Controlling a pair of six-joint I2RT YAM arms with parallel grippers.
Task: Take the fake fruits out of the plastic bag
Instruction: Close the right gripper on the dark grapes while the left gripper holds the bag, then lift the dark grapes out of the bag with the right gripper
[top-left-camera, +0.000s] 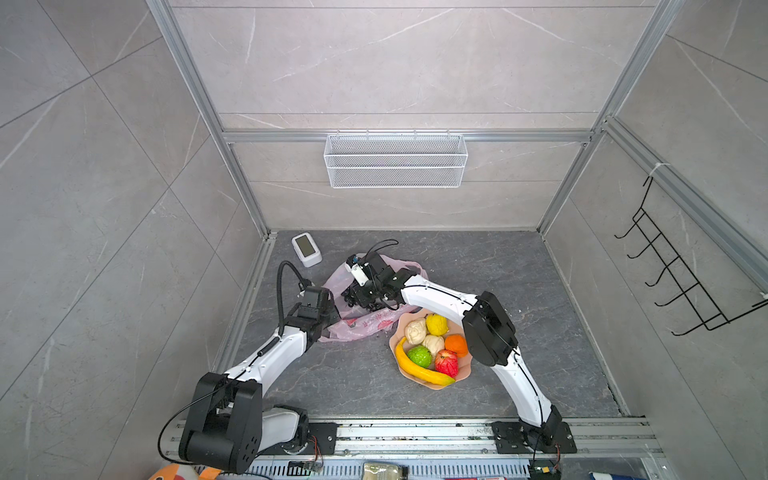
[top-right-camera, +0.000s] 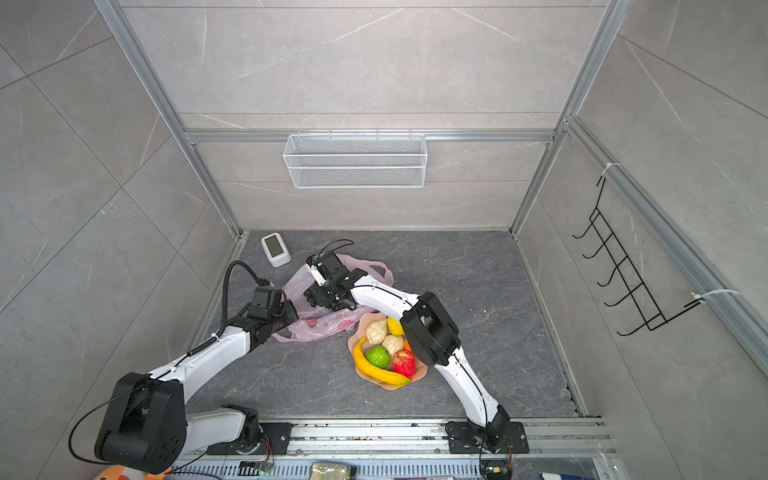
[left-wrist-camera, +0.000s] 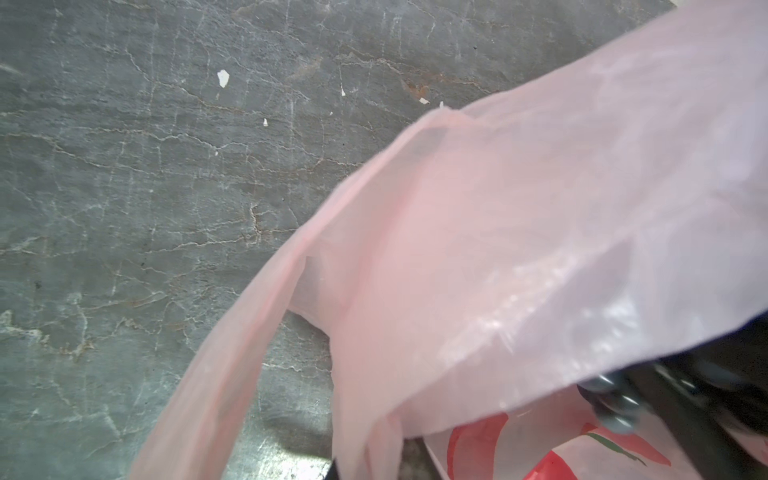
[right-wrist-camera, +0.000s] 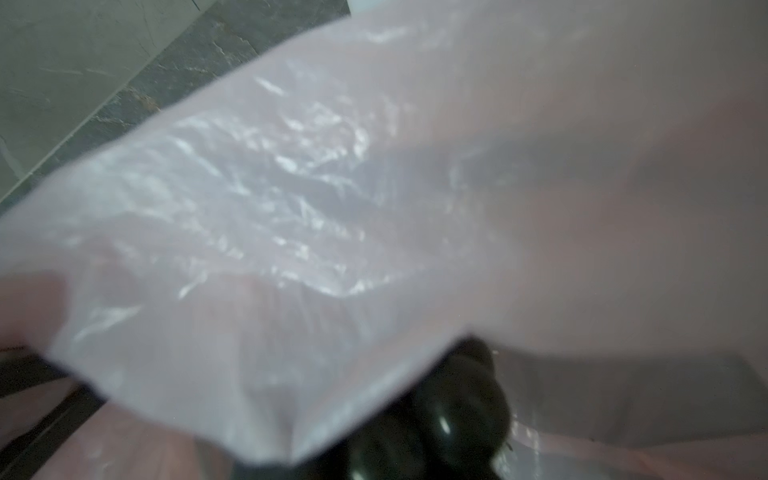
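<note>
In both top views most of the job looks done. Seven fake fruits (top-left-camera: 433, 343) sit heaped on the plate (top-left-camera: 464, 374), which stands on the table (top-left-camera: 353, 386) just beside the plastic bag (top-left-camera: 365, 326), at about 4 o'clock from it. On the plate the banana (top-left-camera: 415, 368) curves along the rim from 9 round to 5 o'clock. The green piece (top-left-camera: 419, 356) lies at 7 o'clock, the red piece (top-left-camera: 446, 362) at 5, the orange piece (top-left-camera: 456, 345) at 3 and the yellow piece (top-left-camera: 437, 324) at 12. Two beige pieces (top-left-camera: 415, 331) sit at 11 o'clock and in the middle. What seems left is the grape bunch (right-wrist-camera: 457, 399): the right wrist view shows its dark glossy berries inside the bag, half hidden under a fold of pink film. The right gripper (top-left-camera: 363, 297) reaches into the bag from 3 o'clock and sits right at the grapes. Film and the wrist hide its jaws, so whether they have closed on the bunch cannot be told. The left gripper (top-left-camera: 333, 316) is at the bag's 8 o'clock edge with its jaws fully closed. It appears to pinch the film, which the left wrist view shows drawn up toward it, holding the mouth open. By this showing the grapes are the last piece to come out; no other fruit shows through the bag.
</note>
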